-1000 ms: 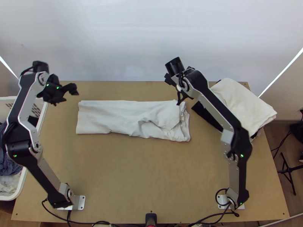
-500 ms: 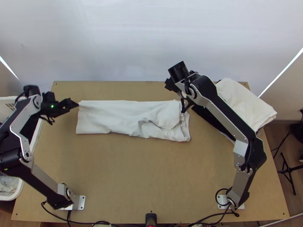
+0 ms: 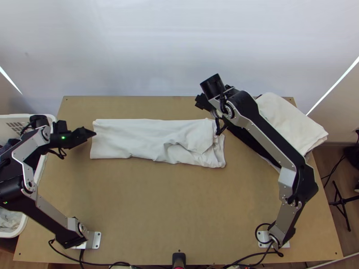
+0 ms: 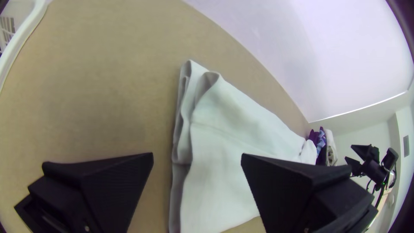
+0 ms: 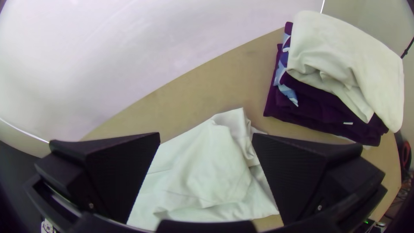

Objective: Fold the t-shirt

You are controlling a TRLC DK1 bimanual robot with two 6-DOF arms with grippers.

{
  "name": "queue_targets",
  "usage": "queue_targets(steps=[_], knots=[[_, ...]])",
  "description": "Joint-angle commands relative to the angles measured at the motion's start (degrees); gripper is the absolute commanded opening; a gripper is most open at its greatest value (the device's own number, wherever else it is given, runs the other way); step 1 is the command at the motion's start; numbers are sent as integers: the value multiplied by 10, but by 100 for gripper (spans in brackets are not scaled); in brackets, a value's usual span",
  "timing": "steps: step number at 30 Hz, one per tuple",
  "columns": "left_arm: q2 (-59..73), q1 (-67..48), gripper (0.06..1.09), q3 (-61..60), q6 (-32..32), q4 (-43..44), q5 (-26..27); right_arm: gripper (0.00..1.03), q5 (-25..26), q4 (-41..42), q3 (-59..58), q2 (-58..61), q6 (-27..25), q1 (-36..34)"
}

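White T-shirt (image 3: 134, 136), top view: folded into 1 long strip, running from 9 to 3 o'clock on the wooden table (image 3: 179, 210); flatter at 9, rumpled and bulky at 3. Left gripper (image 3: 93, 134): near the shirt's 10 o'clock corner. Right arm (image 3: 273, 149): reaches in from 5 o'clock, passing over the edge of a stack of folded cloths (image 3: 291, 121), at 2 to 3 o'clock of the shirt. Hazard: a low swing of that arm could nudge the stack.

Left wrist view: the 2 left fingers stand apart with nothing between their pads; 1 lies over bare wood, 1 over cloth. Hazard: a shallow pinch would probably lift the upper layers and leave the lower ones, because the end's layers sit loosely parted.

Right wrist view: right gripper (image 5: 206, 134) parted and unloaded, beside the shirt's rumpled 3 o'clock end. Hazard: a grip there may take a lump, the cause being loose folds; the strip could then twist or crease when doubled over.

Count, top view: T-shirt, 1; arms, 2; grippers, 2; laundry basket (image 3: 15, 118), toward 9 o'clock, 1; stack, 1. Count, right wrist view: white cloth (image 5: 345, 51) topping the stack, 1; purple layers (image 5: 310, 105) beneath, number not certain.
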Motion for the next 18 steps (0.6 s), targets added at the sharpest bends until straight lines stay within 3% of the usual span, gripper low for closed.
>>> queue_targets(steps=[1, 18], knots=[[6, -18, 104, -30, 9, 33, -9, 99, 1, 2, 1, -6, -2, -7], [18, -81, 103, -39, -4, 62, -46, 99, 0, 3, 4, -11, -7, -18]])
